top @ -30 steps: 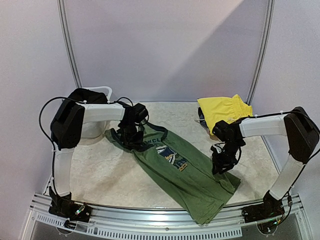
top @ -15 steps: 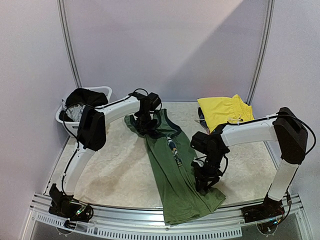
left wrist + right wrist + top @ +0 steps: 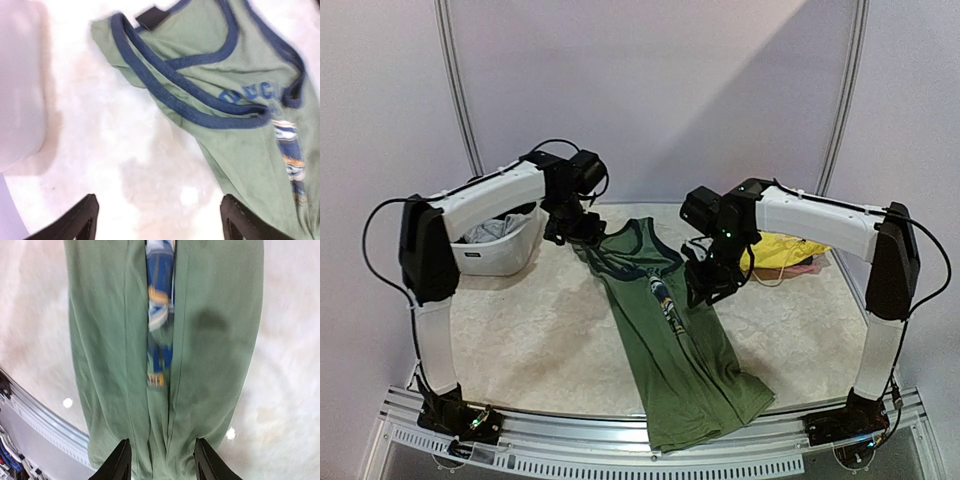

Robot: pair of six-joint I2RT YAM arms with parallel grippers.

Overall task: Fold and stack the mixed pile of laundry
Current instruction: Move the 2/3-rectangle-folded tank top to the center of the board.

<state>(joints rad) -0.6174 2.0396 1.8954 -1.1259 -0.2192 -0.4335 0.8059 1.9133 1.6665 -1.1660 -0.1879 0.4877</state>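
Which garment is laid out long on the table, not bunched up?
The olive-green top with navy trim, stretched out lengthwise in the middle. The yellow garment lies crumpled at the right, and the grey pieces sit heaped in the white tub.

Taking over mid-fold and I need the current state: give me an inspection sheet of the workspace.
Surface: marbled table, no spills seen.
Job's things: olive-green shirt lies flat, both sides folded to the middle; yellow garment far right; grey and dark pieces in the white tub.
Clutter: nothing seen.
Tools: left tool open by the shirt's strap; right tool open above the shirt; both empty.
Cables: black cable loops off the left arm, clear of cloth.
Surroundings: pale walls, metal frame posts.
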